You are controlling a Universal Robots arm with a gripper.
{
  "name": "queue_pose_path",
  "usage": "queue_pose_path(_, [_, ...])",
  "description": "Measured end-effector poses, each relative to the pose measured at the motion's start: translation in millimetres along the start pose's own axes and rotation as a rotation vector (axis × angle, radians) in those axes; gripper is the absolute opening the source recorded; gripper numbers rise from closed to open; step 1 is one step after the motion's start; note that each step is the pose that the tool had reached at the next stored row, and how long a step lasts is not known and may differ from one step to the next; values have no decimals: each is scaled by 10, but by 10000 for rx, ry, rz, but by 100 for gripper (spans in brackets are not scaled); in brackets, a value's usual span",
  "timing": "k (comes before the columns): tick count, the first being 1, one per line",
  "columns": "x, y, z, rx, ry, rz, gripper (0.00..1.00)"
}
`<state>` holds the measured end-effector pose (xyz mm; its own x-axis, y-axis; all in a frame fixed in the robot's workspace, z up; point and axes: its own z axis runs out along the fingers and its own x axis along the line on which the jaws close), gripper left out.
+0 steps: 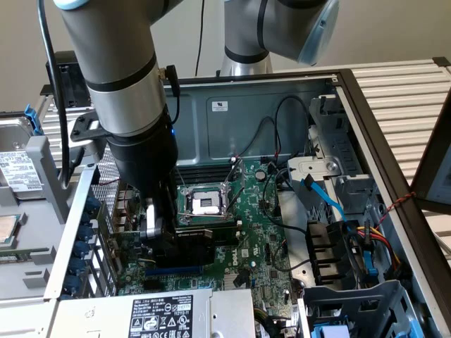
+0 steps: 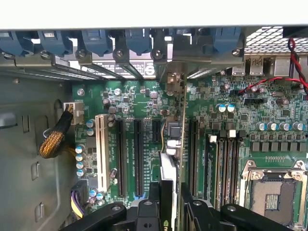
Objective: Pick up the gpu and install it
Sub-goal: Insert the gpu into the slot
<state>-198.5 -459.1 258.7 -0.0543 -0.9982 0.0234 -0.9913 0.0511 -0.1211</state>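
Your pincer (image 2: 171,204) is pinching the small black-shrouded gpu with its green circuit board (image 1: 202,239), held on edge between its fingers, just above the green motherboard (image 2: 144,103). I judge the card light, stiff and fragile: grip the shroud's flat sides, never bare circuitry

gpu (image 1: 208,244): left end hidden behind gripper (image 1: 161,234), centre-left of exterior view | grey box (image 1: 225,310): cut off by lower edge, label print too small to read | arm (image 1: 113,84): top runs out of frame
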Motion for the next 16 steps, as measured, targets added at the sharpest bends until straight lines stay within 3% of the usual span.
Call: queue_pose_path(16, [-1, -7, 1, 16, -3, -1, 27])
